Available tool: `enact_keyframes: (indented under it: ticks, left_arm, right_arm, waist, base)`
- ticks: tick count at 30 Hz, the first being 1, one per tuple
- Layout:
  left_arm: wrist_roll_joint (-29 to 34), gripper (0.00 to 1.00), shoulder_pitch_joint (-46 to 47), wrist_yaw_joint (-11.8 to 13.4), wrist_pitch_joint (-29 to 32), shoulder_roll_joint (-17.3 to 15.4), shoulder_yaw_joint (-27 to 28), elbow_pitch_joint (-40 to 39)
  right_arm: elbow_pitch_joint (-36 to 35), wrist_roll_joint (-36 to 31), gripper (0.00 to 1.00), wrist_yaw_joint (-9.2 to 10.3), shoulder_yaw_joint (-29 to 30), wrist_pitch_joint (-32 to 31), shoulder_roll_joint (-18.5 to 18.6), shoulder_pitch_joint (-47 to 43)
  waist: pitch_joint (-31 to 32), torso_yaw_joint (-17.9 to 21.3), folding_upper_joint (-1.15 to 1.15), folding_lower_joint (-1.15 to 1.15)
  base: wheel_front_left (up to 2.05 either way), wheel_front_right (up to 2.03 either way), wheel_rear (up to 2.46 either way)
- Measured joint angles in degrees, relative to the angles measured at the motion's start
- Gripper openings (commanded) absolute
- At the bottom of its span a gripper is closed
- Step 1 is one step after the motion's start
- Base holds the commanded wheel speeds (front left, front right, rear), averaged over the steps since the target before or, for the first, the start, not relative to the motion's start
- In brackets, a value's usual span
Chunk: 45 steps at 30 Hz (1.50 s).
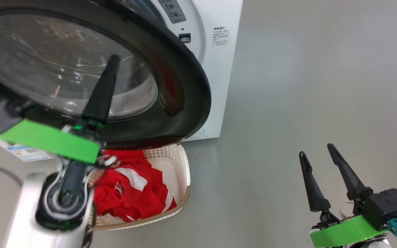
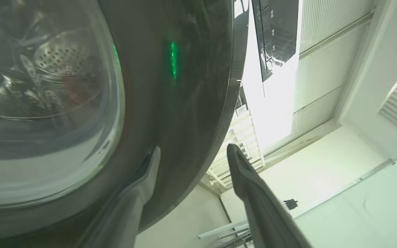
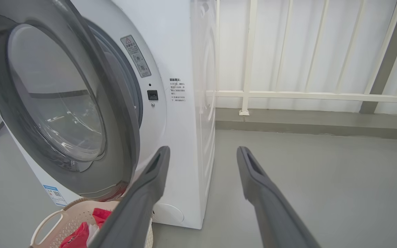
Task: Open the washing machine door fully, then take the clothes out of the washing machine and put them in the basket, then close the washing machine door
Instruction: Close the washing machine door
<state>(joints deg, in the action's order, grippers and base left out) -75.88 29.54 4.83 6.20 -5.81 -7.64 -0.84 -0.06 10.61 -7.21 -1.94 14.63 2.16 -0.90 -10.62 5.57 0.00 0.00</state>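
The washing machine door (image 1: pixel 184 79) hangs partly swung out from the white washing machine (image 1: pixel 219 69), above the basket (image 1: pixel 184 165). Red clothes (image 1: pixel 129 193) with white stripes lie in the basket. My left gripper (image 2: pixel 193 150) is open and raised against the door (image 2: pixel 184 86). One of its fingers (image 2: pixel 150 165) lies over the black ring and the other sits past the rim. A single left finger (image 1: pixel 103 89) crosses the glass in the head view. My right gripper (image 1: pixel 316 150) is open and empty over the floor at lower right, pointing toward the machine (image 3: pixel 184 51).
Grey floor (image 1: pixel 305 86) stretches to the right of the machine. A white railing (image 3: pixel 250 93) and a low curb stand behind it. The basket (image 3: pixel 52 224) with clothes (image 3: pixel 78 237) sits directly below the door (image 3: pixel 115 103).
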Motion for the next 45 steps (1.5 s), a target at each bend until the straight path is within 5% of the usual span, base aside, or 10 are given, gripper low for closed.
enact_keyframes:
  ticks: [16,23,32,45]
  left_arm:
    - [32.3,1.0,-14.07,-0.05,-17.23,-11.77,-5.46,-7.62]
    - [42.79,1.0,-22.32,2.41,-20.02,-15.01,-5.68,-6.06]
    - [49.2,1.0,-31.85,4.5,-20.51,-14.94,-2.96,-6.16]
    - [56.56,1.0,-38.25,3.68,-20.68,-12.69,1.26,-7.68]
  right_arm:
    - [0.35,-0.13,1.0,0.0,1.71,0.0,-0.01,-0.01]
    - [0.36,-0.59,1.0,0.0,3.26,0.0,-0.01,-0.31]
    - [0.41,-0.57,1.0,0.0,4.53,0.0,-0.04,-4.56]
    - [-0.45,-0.4,1.0,0.0,4.97,0.0,-0.09,-7.0]
  waist:
    - [3.76,-2.9,0.0,0.0]
    - [6.54,-3.0,0.0,0.0]
    - [10.39,-2.88,0.0,0.0]
    - [12.31,-3.18,0.0,0.0]
  base:
    - [0.0,0.0,0.0]
    - [0.0,0.0,0.0]
    - [0.0,0.0,0.0]
    - [0.0,0.0,0.0]
